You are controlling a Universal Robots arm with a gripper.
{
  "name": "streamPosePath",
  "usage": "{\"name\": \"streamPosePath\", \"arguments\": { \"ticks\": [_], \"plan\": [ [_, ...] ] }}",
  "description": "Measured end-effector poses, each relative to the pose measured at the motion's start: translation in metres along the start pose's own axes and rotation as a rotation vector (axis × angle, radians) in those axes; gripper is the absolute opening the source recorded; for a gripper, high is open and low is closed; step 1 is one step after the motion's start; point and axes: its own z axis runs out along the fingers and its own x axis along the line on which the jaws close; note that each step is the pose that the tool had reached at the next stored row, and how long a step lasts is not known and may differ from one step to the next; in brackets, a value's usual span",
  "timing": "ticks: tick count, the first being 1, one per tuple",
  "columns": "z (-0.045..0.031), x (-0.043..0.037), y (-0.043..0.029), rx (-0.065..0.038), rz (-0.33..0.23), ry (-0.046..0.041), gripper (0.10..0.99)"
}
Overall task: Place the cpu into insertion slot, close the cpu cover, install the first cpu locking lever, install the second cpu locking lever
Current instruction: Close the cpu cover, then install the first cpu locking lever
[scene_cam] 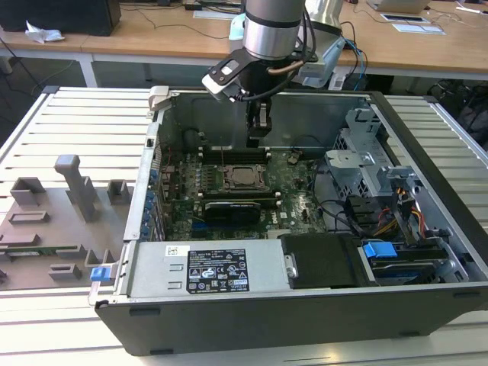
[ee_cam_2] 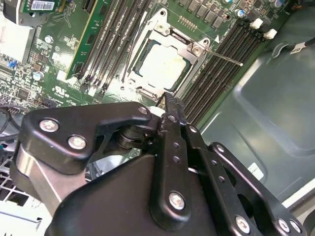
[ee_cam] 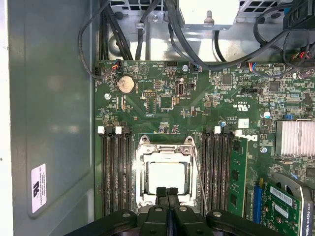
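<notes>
**Robot Arm Poised Over Processor Socket in Open Workstation**

The gripper [ee_cam_2: 170, 101], a black jointed linkage studded with silver screws, has its two fingers pressed together and nothing between them. It hangs inside an open computer case [scene_cam: 305, 320] that lies on its side on a pale slatted counter [scene_cam: 76, 114]. Wooden desks [scene_cam: 152, 34] cross the room behind. At the exterior view's left, a grey fixture plate [scene_cam: 46, 221] carries blocky grey holders.

The cpu [ee_cam: 167, 177], a flat square with a pale metal top, sits in its socket at the middle of the green motherboard [ee_cam: 162, 98]. The cpu cover [ee_cam: 143, 167], a thin silver frame with a square window, lies flat around it. In the first wrist view, the gripper's tips overlap the socket's near edge, just beside the cpu. They do not touch the frame. A thin wire locking lever [ee_cam: 201, 182] runs along one side of the socket, and in the second wrist view its free end juts out over the neighbouring memory slots [ee_cam_2: 231, 46]. It is not latched.

Long black slots flank the socket on both sides. A silver coin cell [ee_cam: 126, 84] shines farther up the board, and a finned metal heatsink [ee_cam: 295, 137] stands off to one side. In the exterior view, a labelled power supply [scene_cam: 206, 271] lies along the case's near wall.
</notes>
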Motion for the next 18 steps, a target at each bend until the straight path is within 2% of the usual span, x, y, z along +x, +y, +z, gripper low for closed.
{"name": "streamPosePath", "arguments": {
  "ticks": [6,15,18],
  "plan": [
    [-0.0003,0.0,0.0,0.0,-0.004,-0.0001,0.106],
    [-0.0003,0.0,0.0,0.002,-0.166,-0.006,0.106],
    [-0.0002,0.0,0.0,0.003,-0.244,-0.0088,0.106]
  ]
}}
